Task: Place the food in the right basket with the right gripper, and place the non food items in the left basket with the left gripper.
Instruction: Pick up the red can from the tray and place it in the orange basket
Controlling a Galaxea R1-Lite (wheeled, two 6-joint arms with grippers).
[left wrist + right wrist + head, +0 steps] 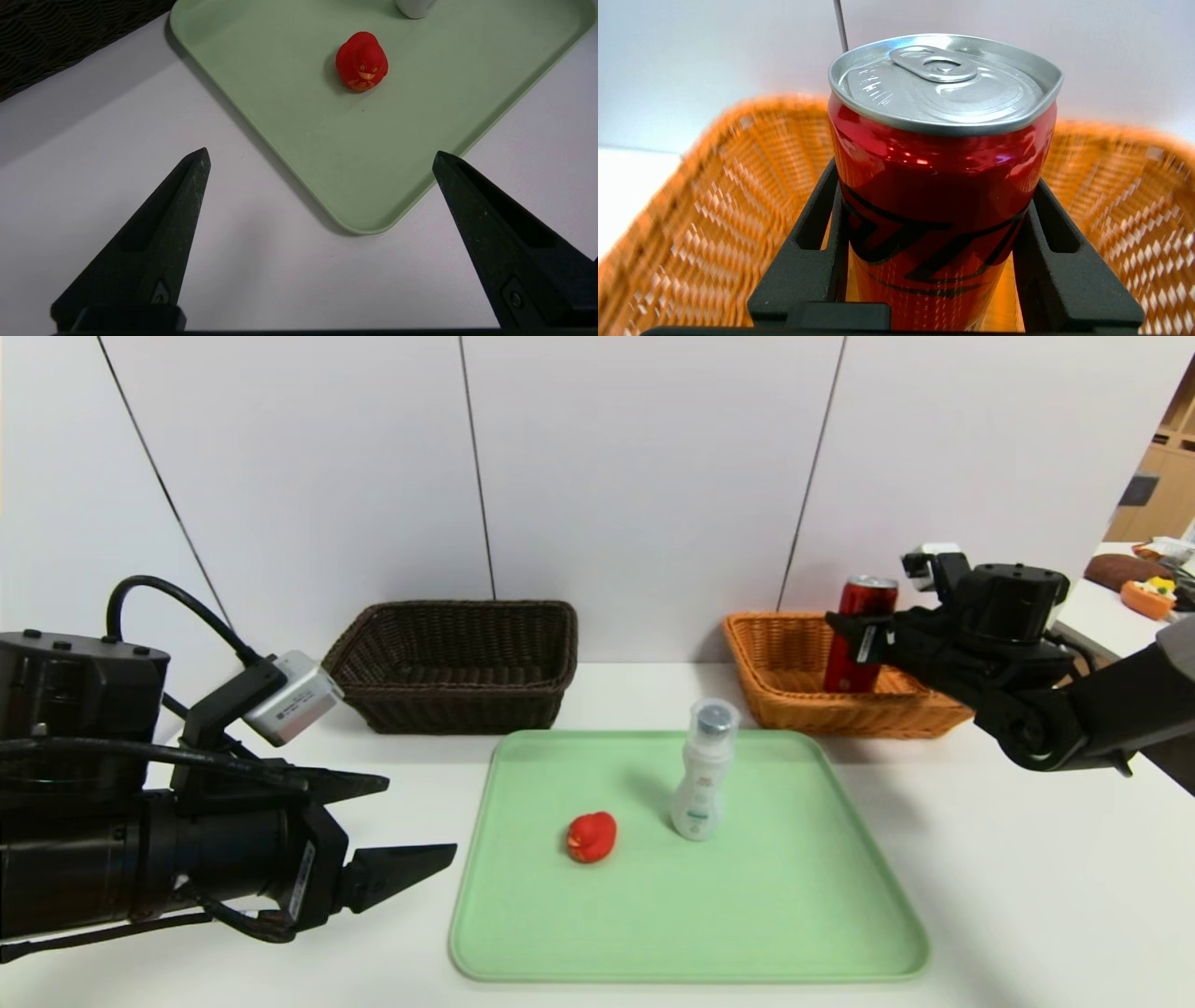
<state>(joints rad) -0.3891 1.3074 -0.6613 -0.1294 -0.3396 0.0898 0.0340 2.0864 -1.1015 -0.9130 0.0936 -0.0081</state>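
Right gripper clamped mid-body on red can over orange basket. Thin, slick, dentable; gentle hold. Left gripper parked, jaws wide.

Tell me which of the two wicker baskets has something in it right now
The orange basket on the right: the right gripper holds the red can upright inside it. The dark brown basket shows only bare weave.
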